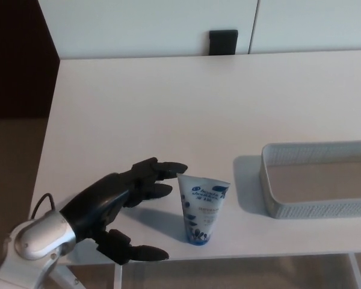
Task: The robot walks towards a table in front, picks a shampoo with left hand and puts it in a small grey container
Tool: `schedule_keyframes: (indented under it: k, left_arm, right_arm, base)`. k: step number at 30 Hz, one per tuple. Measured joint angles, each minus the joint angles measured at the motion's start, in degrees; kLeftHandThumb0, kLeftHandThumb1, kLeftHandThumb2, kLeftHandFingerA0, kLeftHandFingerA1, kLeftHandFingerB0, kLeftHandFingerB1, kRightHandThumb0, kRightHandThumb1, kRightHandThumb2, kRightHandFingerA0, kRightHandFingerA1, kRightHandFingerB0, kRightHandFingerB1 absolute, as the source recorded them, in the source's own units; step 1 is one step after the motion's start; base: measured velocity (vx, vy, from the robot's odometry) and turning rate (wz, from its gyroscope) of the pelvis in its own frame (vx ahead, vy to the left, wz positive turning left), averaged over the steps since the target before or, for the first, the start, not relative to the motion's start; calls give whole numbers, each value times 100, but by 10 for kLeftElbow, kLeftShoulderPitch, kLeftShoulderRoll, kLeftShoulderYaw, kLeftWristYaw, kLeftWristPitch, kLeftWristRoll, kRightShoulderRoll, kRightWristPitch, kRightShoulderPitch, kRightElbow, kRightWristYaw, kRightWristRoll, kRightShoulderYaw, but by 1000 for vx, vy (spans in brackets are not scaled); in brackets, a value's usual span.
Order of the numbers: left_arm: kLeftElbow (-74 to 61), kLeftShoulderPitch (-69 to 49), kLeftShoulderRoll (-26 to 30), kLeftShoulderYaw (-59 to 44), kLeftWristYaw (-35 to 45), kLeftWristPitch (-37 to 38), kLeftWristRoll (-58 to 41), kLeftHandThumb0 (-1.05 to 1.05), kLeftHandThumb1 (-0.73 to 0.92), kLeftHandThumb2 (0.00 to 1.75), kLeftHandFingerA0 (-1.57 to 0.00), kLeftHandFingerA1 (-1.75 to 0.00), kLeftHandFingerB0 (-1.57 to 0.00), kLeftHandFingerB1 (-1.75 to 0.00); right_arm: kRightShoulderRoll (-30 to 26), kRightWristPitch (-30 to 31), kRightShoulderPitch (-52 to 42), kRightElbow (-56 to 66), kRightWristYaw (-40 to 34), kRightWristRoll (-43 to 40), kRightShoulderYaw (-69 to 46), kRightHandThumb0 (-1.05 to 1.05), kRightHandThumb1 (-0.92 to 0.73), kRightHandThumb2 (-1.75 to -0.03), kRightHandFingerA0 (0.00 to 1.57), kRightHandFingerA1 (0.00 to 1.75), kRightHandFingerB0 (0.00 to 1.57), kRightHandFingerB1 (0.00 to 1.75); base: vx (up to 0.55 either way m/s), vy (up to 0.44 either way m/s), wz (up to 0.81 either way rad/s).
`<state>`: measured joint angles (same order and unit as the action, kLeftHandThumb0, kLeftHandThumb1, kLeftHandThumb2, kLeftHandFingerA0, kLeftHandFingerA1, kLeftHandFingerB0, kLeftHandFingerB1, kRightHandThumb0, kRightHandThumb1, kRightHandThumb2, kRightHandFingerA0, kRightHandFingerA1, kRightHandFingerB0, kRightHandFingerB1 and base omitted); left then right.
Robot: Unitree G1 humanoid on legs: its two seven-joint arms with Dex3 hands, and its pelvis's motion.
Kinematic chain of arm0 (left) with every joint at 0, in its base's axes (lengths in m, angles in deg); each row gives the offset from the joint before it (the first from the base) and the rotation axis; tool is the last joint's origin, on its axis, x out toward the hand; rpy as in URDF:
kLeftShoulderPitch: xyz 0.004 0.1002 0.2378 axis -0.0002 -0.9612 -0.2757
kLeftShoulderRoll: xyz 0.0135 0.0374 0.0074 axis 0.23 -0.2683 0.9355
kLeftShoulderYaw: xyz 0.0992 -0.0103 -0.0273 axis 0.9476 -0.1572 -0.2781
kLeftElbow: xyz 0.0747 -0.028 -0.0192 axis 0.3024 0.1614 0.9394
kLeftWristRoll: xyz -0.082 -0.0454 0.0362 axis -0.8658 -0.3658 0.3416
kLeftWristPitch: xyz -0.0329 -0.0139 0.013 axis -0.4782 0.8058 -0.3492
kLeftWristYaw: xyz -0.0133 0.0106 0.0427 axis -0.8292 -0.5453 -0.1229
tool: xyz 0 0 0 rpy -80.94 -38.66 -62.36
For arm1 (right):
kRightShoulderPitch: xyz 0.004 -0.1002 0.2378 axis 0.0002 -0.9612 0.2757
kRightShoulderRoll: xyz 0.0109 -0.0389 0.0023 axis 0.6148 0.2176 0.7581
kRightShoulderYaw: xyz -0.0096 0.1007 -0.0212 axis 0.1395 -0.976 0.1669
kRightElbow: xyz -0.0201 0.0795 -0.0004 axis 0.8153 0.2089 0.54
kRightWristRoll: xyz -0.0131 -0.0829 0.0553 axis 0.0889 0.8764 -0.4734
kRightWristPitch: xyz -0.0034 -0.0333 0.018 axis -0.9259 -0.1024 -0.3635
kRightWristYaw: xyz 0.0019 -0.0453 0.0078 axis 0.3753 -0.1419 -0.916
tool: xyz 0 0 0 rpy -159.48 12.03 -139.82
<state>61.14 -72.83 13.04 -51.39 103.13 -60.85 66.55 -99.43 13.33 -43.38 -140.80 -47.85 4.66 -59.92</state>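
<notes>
White bench [168, 108]: one shampoo tube [202, 208] stands just beyond the open, empty left hand [121, 208]; one grey container [316, 209] sits farther right.

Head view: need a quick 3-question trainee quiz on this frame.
1. True or false: the white-and-blue shampoo tube lies inside the grey mesh container.
2. The black left hand is: A) open, beside the tube; B) shut round the tube; C) over the container.
3. Fill in: the tube stands on the white table with its cap pointing ___.
Key: 1 false; 2 A; 3 down.
</notes>
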Motion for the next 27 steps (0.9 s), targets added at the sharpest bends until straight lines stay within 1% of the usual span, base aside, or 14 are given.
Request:
schedule_keyframes:
  k: [1,8,16,17,18,21,27]
  left_arm:
    - [0,-1,-2,1,-2,0,1,-65,33,52,-9,-66,0,-62]
    - [-2,-7,-6,5,-6,0,4,-66,35,52,-7,-66,-1,-62]
    - [-1,-8,-11,15,-6,0,5,-70,36,52,-12,-64,-2,-62]
    - [-1,-8,-12,16,-6,0,5,-63,30,70,-12,-61,-4,-60]
    - [-2,-9,-13,18,-6,0,5,-70,35,52,-13,-64,-3,-62]
    - [-5,-13,-20,22,-7,0,5,-69,34,52,-14,-62,-4,-61]
    - [-10,-20,-28,29,-10,0,4,-68,35,52,-15,-61,-4,-59]
  right_arm:
    - [0,0,0,0,0,0,0,-38,-69,-60,65,46,53,40]
    - [1,-1,0,0,0,0,1,-38,-69,-61,64,45,52,40]
    - [3,-1,0,0,1,1,4,-38,-69,-60,64,46,51,39]
    - [3,-1,0,0,1,1,4,-39,-69,-60,65,46,51,39]
    - [3,-1,-1,0,1,1,4,-39,-69,-61,65,46,51,39]
    - [3,-1,-4,0,1,1,6,-38,-70,-61,62,46,51,40]
    - [4,-1,-11,0,2,1,7,-39,-69,-61,63,46,50,39]
  base:
    - [0,0,0]
    - [0,0,0]
    - [0,0,0]
    - [0,0,0]
    - [0,0,0]
    - [0,0,0]
    - [0,0,0]
